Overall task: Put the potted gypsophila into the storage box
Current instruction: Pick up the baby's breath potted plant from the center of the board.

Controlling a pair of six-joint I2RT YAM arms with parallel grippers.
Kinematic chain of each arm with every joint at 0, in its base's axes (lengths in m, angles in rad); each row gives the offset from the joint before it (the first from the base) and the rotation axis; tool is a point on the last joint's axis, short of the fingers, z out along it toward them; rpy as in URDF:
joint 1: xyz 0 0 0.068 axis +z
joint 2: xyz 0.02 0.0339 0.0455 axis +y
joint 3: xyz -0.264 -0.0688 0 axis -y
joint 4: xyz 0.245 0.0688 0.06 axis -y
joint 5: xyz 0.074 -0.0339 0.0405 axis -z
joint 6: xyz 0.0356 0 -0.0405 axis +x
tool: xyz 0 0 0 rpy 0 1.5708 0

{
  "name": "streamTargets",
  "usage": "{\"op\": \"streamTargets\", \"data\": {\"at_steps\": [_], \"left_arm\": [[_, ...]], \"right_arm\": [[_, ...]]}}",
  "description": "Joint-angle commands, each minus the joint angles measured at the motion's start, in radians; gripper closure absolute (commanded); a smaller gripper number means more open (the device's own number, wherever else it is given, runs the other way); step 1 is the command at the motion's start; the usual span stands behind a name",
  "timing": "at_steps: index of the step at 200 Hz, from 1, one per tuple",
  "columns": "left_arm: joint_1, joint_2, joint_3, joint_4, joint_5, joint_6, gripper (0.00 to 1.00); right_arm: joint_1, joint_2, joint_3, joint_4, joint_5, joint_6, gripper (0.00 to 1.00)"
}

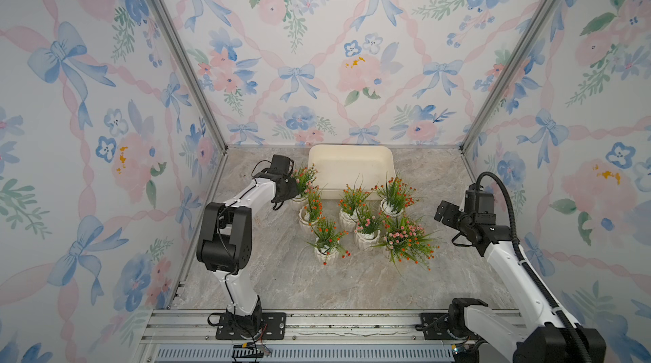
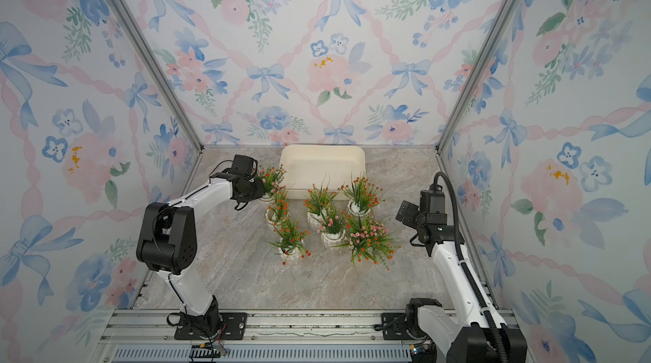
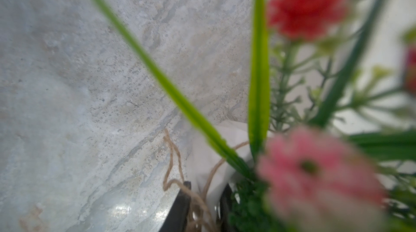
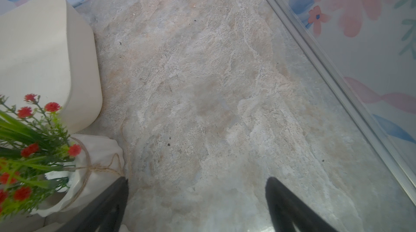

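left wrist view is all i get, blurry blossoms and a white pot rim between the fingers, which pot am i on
Observer: The rear left pot, the one standing beside the left end of the storage box.
Operator: anything in the box yet
Observer: No, it is empty; the six other pots cluster on the table in front of it.
Operator: and the right arm
Observer: The right gripper hangs open over bare table to the right of the cluster, holding nothing.
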Motion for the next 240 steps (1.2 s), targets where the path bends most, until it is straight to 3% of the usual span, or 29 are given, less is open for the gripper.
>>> {"op": "streamTargets", "data": {"at_steps": [1,101,124,240], "left_arm": [[-0.004,0.046,0.022,-0.072,-0.022,0.041,0.77],[-0.01,0.057,0.031,-0.104,-0.045,0.069,0.92],[-0.012,0.05,0.033,-0.103,-0.048,0.069,1.0],[-0.01,-0.026,0.059,-0.159,-0.105,0.111,1.0]], "right_arm": [[-0.007,0.003,-0.015,-0.011,0.01,-0.015,0.04],[-0.013,-0.008,-0.015,-0.018,0.018,-0.028,0.04],[-0.013,-0.01,-0.015,-0.02,0.02,-0.029,0.04],[-0.02,-0.037,-0.009,-0.046,0.026,-0.045,0.03]]}}
